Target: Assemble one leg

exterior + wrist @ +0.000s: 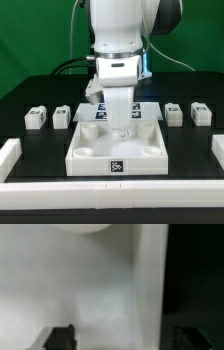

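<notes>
Four small white legs with black-and-white tags lie on the black table, two on the exterior view's left and two on its right. My gripper is lowered over the far middle of the large white square tray-like piece, well away from every leg. In the wrist view the gripper stands open, its dark fingertips wide apart on either side of the piece's far wall, which is between them. No leg shows in the wrist view.
The marker board lies behind the tray-like piece, partly hidden by the arm. White rails border the table at the front, left and right. A round corner socket shows in the wrist view.
</notes>
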